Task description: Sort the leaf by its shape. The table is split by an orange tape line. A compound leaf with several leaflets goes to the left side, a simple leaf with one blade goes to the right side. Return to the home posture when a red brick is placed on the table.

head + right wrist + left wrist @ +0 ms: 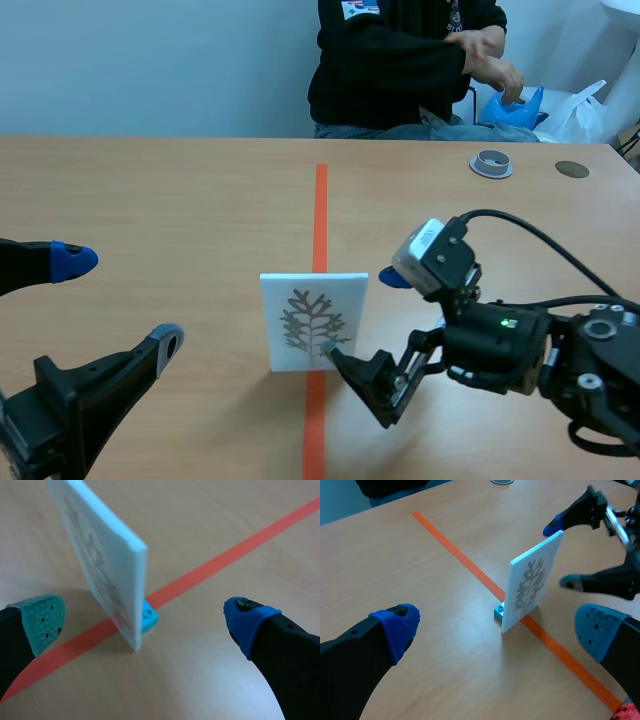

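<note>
So far nothing is sorted, by my reading. The white card [313,320] with the leaf drawing stands upright on the orange tape line [320,210], propped in a small cyan brick [148,616], so it is on neither side. The drawn leaf branches into several leaflets; I judge it compound and bound for the left half of the surface [150,190]. My right pincer [360,314] sits low just beside the card, spread wide, with the card ahead between its fingers and nothing pressed. My left pincer [120,300] is wide too, well apart on the left side, holding nothing. Gripping, carrying and setting down are all left to do. A red studded scrap [627,712] shows beside the left pincer's finger; I cannot tell what it is.
</note>
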### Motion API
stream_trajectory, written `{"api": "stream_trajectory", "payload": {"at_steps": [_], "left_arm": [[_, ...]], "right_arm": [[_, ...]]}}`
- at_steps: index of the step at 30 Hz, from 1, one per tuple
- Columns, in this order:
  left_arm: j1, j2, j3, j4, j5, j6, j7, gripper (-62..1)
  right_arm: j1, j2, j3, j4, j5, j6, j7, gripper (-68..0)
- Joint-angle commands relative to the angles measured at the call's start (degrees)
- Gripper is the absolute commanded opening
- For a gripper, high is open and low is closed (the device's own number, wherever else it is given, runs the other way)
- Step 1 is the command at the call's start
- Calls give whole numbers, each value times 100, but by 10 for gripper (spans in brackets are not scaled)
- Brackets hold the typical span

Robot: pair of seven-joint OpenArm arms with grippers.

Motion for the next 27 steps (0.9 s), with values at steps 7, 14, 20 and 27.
{"api": "stream_trajectory", "payload": {"at_steps": [7, 14, 20, 27], "left_arm": [[15, 13, -26, 98, -52, 7, -96, 14], [15, 13, -26, 98, -50, 7, -96, 14], [15, 13, -26, 98, -50, 7, -96, 14], [15, 13, -26, 98, -50, 7, -96, 14]], "right_arm": [[549, -415, -627, -518, -411, -369, 304, 4], [680, -520, -1003, -737, -614, -577, 420, -174], [680, -516, -1014, -737, -614, -575, 420, -342], [680, -422, -1014, -734, -610, -573, 483, -529]]}}
